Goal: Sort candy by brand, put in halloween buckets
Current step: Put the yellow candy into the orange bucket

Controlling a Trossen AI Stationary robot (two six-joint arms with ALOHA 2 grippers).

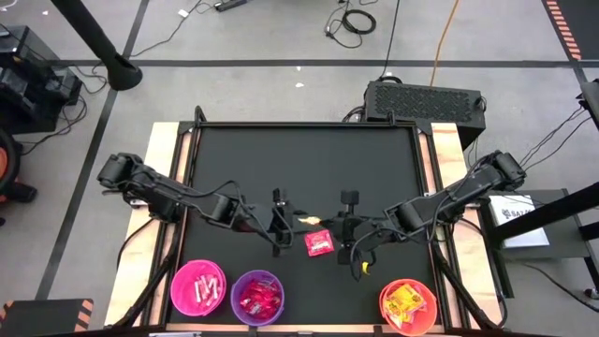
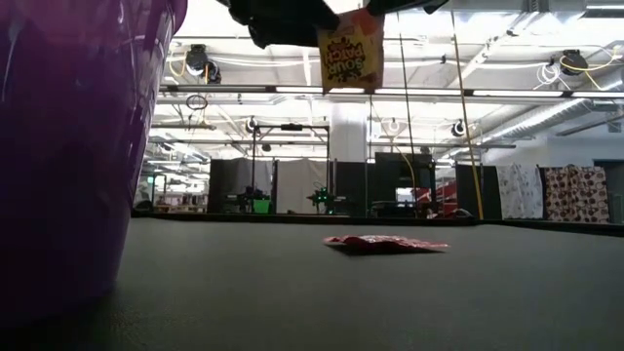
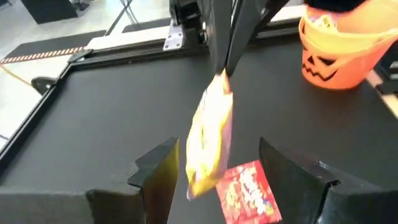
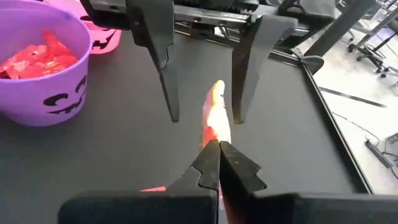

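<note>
While the yellow packet (image 3: 208,140) hung above the worktop (image 1: 299,159), pinched at one end by the right hand (image 4: 219,144), a red packet (image 1: 319,244) lay flat just below it, approx. mid-worktop. Left hand (image 4: 202,93) faced it w/ jaws wide, holding nothing. Step in hand, prob.: yellow candy lifted, not yet binned. Next move calls for carrying it to the orange bucket (image 1: 409,306), which already held yellow ones, not the purple bucket (image 1: 256,298) or pink bucket (image 1: 197,287).

My left gripper (image 1: 279,225) hangs with fingers spread, facing my right gripper (image 1: 346,227) pinched on a yellow packet (image 3: 208,140). A red packet (image 1: 319,243) lies on the mat (image 1: 299,159) between us; three buckets (image 1: 257,297) line the near edge.
</note>
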